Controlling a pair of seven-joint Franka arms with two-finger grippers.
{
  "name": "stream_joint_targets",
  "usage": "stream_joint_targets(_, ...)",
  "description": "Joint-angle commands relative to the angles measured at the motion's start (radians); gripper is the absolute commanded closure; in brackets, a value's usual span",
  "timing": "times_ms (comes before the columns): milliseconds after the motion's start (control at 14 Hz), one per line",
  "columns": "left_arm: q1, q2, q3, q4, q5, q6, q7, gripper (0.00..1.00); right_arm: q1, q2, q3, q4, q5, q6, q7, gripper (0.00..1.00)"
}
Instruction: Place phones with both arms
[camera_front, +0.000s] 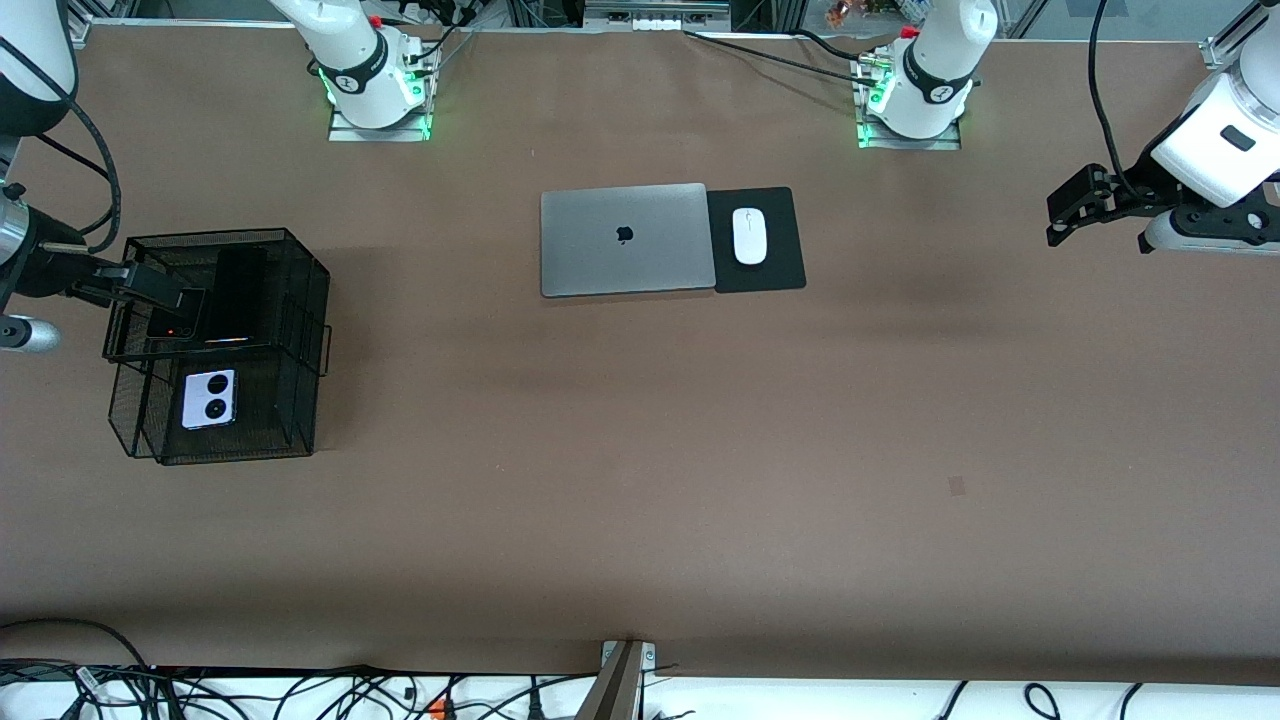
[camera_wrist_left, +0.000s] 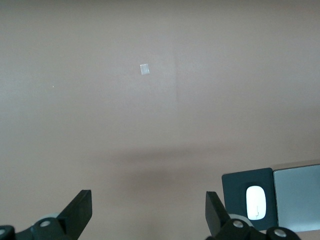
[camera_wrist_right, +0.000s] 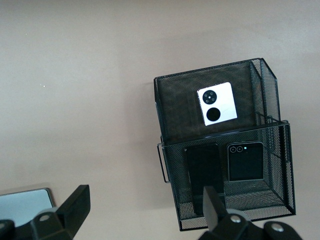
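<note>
With all three phones — the lilac-white phone (camera_front: 209, 398), the folded black phone (camera_wrist_right: 245, 161) and the long black phone (camera_wrist_right: 204, 170) — lying in the mesh basket (camera_front: 300, 300) at the right arm's end, the right gripper (camera_front: 150, 285) hangs over it and the left gripper (camera_front: 1075, 205) over bare table, both spread wide and empty, the job apparently done.

Place: lab | bolted arm bases (camera_front: 378, 95) (green-lit), loose cables (camera_front: 300, 690)

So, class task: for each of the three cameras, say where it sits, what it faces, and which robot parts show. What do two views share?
Front view: high across the table, facing both arm bases; left gripper and right gripper show.
Left wrist view: looks down on bare table; open fingers show.
Right wrist view: looks down into the mesh basket holding three phones; open fingers show.
Shared: both wrist views catch the laptop.
</note>
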Motion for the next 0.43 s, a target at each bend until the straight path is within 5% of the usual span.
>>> stream_joint_targets(0, 0.005, -0.016, 0.000, 0.005, -0.015, 0.004, 0.002, 0.00, -0.021, -0.027, 0.023, -0.029, -0.006, 0.014, 0.028, 0.00)
stream_joint_targets(356, 0.005, -0.018, -0.002, 0.005, -0.012, 0.002, 0.002, 0.00, -0.022, -0.027, 0.025, -0.024, -0.005, -0.003, 0.083, 0.00)
